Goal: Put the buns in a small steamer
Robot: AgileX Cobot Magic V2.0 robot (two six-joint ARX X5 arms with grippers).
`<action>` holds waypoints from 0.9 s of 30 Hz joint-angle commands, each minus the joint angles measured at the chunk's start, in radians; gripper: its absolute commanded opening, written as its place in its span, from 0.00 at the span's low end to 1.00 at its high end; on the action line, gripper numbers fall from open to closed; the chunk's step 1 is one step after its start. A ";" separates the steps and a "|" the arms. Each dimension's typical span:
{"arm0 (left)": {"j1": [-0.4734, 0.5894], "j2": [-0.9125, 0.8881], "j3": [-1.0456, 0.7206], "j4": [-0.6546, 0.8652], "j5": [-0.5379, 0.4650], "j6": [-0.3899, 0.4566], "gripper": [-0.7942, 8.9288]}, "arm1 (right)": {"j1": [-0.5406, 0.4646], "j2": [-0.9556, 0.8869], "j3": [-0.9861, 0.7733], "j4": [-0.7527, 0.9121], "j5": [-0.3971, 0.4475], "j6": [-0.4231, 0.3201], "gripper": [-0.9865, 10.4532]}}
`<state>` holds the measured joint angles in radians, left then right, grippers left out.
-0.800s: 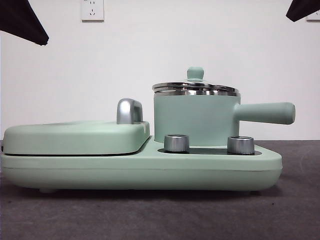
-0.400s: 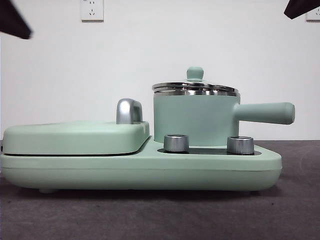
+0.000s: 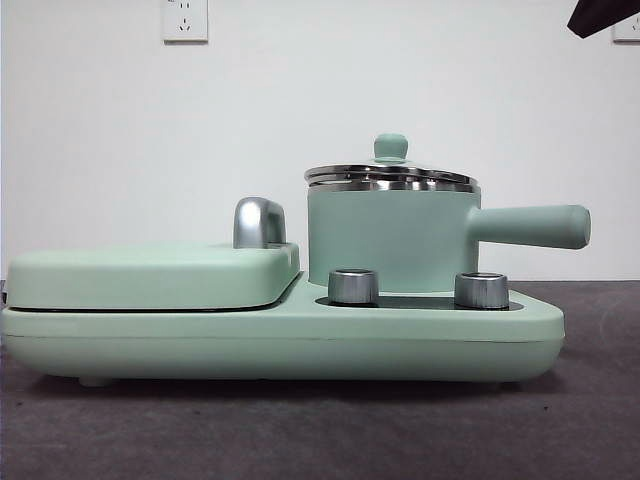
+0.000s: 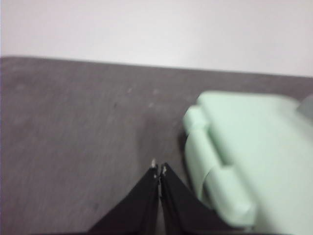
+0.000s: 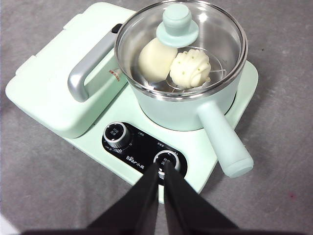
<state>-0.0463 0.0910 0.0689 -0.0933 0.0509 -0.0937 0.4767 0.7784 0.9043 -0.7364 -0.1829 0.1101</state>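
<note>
The mint-green small steamer [image 3: 390, 240] stands on the right half of the cooker with its glass lid [image 5: 205, 29] on. Through the lid, in the right wrist view, two buns lie side by side on the steel rack: a smooth bun [image 5: 155, 59] and a ridged swirled bun [image 5: 190, 69]. My right gripper [image 5: 161, 165] hovers shut above the cooker's knob panel, holding nothing; it shows as a black tip [image 3: 603, 14] at the front view's top right corner. My left gripper [image 4: 158, 169] is shut and empty over the dark table, beside the cooker's end [image 4: 220, 161].
The flat griddle lid [image 3: 150, 275] with its chrome handle [image 3: 258, 222] covers the cooker's left half. Two steel knobs [image 3: 353, 286] sit on the front panel. The steamer's long handle [image 3: 530, 226] sticks out to the right. Grey table surrounds the cooker.
The black arm tip at the front view's top left corner has moved out of the picture. The steamer, lid and cooker have not moved.
</note>
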 commanded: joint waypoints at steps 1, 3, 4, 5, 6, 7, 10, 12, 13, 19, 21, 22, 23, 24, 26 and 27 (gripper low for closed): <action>0.019 -0.075 -0.056 0.011 -0.003 0.006 0.09 | 0.005 0.003 0.006 0.008 0.000 0.009 0.10; 0.026 -0.087 -0.056 -0.034 -0.003 0.011 0.09 | 0.005 0.003 0.006 0.009 0.000 0.009 0.10; 0.027 -0.088 -0.056 -0.040 -0.003 0.024 0.09 | 0.005 0.003 0.006 0.011 0.000 0.009 0.10; 0.027 -0.088 -0.056 -0.041 -0.003 0.027 0.09 | 0.005 0.003 0.006 0.011 0.000 0.009 0.10; 0.027 -0.088 -0.056 -0.041 -0.002 0.024 0.09 | 0.005 0.003 0.006 0.011 0.000 0.009 0.10; 0.027 -0.088 -0.056 -0.042 -0.002 0.024 0.09 | 0.005 0.003 0.006 0.011 0.000 0.009 0.10; 0.027 -0.085 -0.056 -0.043 -0.002 0.024 0.09 | 0.005 0.003 0.006 0.012 0.000 0.009 0.10; 0.027 -0.087 -0.056 -0.041 -0.002 0.024 0.09 | 0.005 0.003 0.006 0.011 0.000 0.009 0.10; 0.027 -0.087 -0.056 -0.042 -0.002 0.024 0.09 | 0.005 0.003 0.006 0.011 0.000 0.009 0.10; 0.027 -0.087 -0.056 -0.042 -0.002 0.024 0.09 | 0.005 0.003 0.006 0.011 0.000 0.009 0.10; 0.027 -0.087 -0.056 -0.042 -0.002 0.024 0.09 | 0.005 0.003 0.006 0.011 0.000 0.009 0.10; 0.027 -0.087 -0.056 -0.042 -0.002 0.024 0.09 | 0.005 0.003 0.006 0.015 0.002 -0.006 0.10; 0.027 -0.087 -0.056 -0.042 -0.002 0.024 0.09 | 0.005 0.003 0.006 0.034 0.008 -0.053 0.10; 0.027 -0.087 -0.056 -0.042 -0.002 0.024 0.09 | 0.005 0.003 0.006 0.045 0.011 -0.086 0.10; 0.027 -0.087 -0.056 -0.042 -0.002 0.024 0.09 | -0.006 -0.006 -0.003 0.066 0.036 -0.141 0.10; 0.027 -0.087 -0.056 -0.042 -0.002 0.024 0.09 | -0.021 -0.023 -0.018 0.090 0.047 -0.167 0.10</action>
<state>-0.0200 0.0048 0.0322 -0.1459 0.0502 -0.0853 0.4606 0.7624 0.8906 -0.6598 -0.1486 0.0166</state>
